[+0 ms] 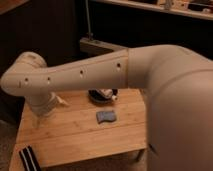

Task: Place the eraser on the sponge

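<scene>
Arm (85,75): pale, bulky, reaching across the view from right to left, wrist bent down over the table's left end.
Table (75,140): low, light wood slats.
Dish (102,94): dark, round, at the far edge, something white in it.
Gripper (39,116): below the wrist, high over the left part of the table – jaws spread wide, holding nothing.
Eraser (29,159): black with pale stripes, flat at the near-left corner – nearer the camera than the gripper, apart from it.
Sponge (106,116): blue-grey, mid-table, bare.
</scene>
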